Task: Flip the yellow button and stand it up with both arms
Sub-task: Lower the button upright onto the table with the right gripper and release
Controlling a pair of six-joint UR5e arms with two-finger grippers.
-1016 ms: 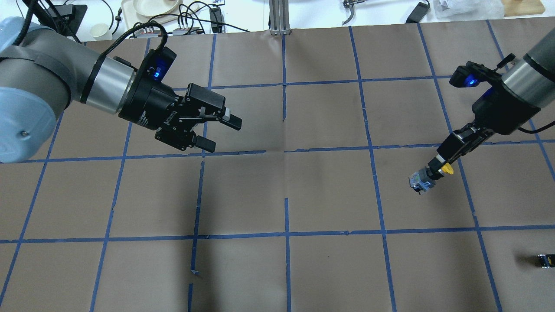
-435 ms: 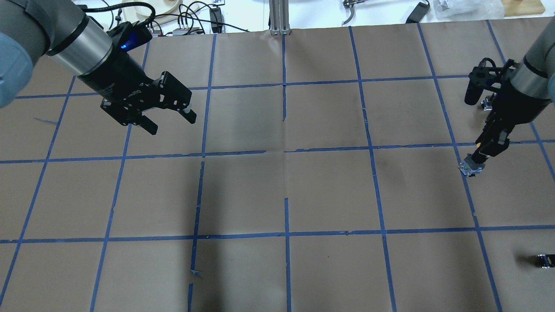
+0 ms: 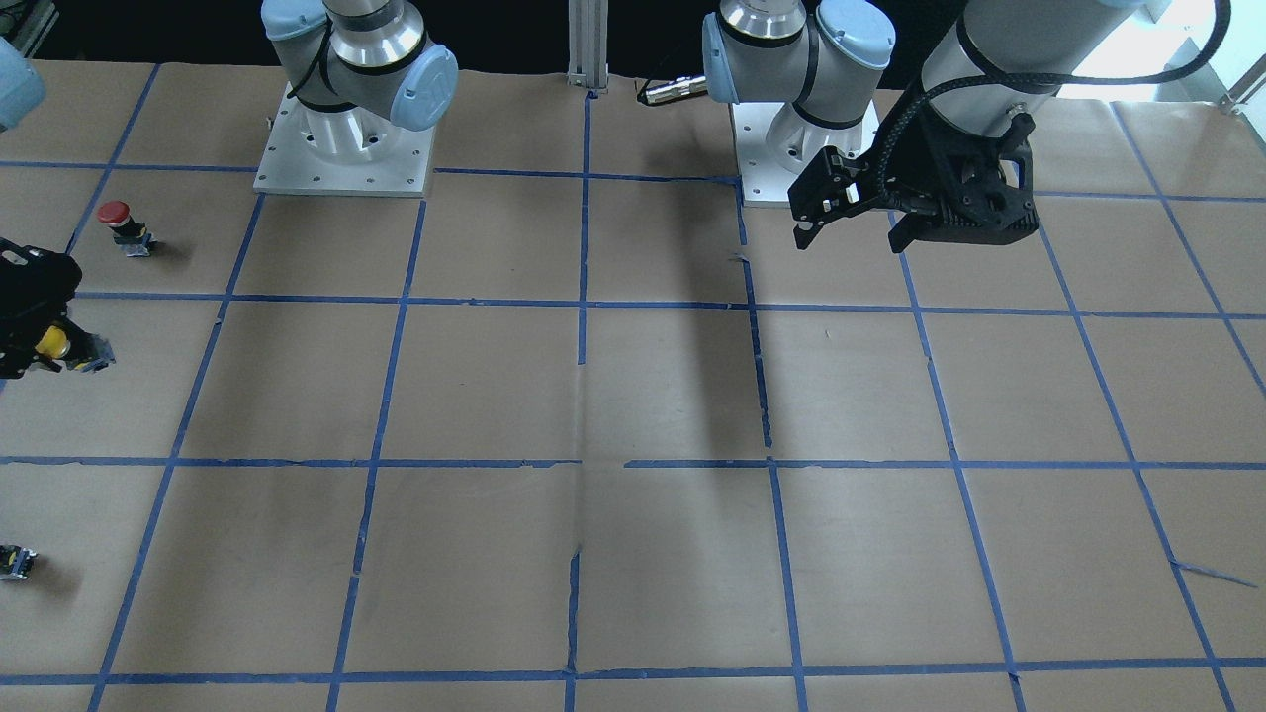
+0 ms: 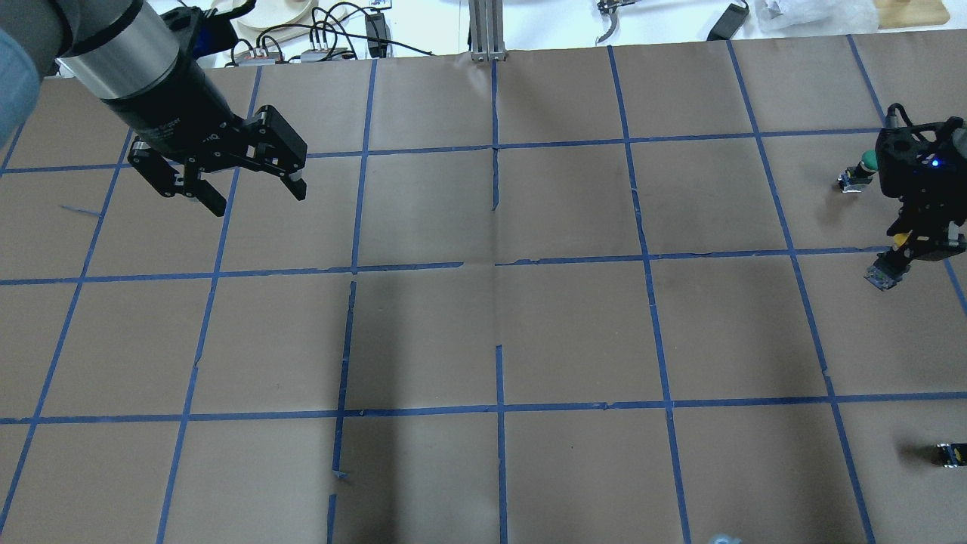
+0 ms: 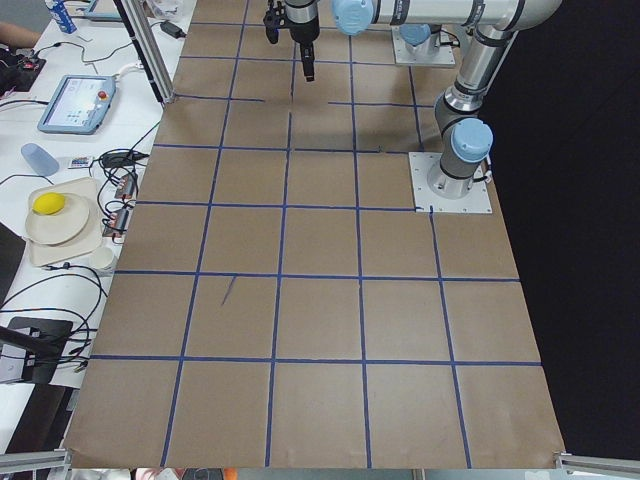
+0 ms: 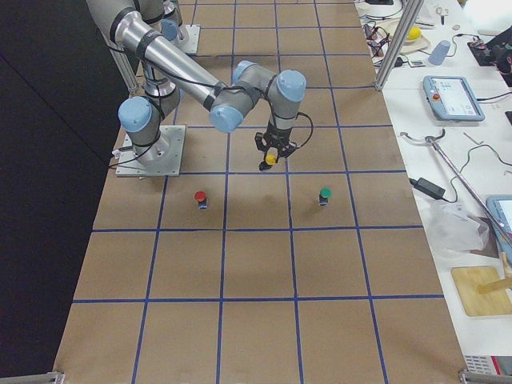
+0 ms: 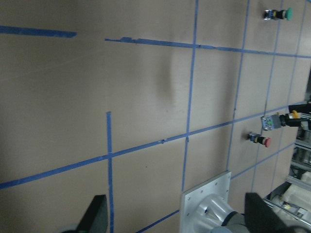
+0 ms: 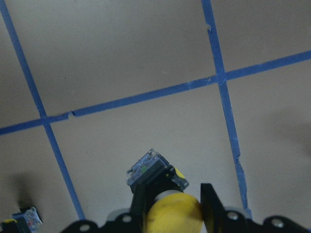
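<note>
The front-facing view's left edge cuts off the right end effector [image 3: 42, 346]. Overhead, it hides much of the yellow button [image 4: 884, 273].

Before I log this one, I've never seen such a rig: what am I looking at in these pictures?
A two-armed robot works at a table covered in brown paper with a blue tape grid. One camera looks from behind the robot, one faces it, two watch from the table's ends, and one sits on each wrist. The right gripper is shut on the yellow button, its grey contact block pointing outward. The left gripper hangs open and empty. A red button and a green button sit on the paper.
</note>
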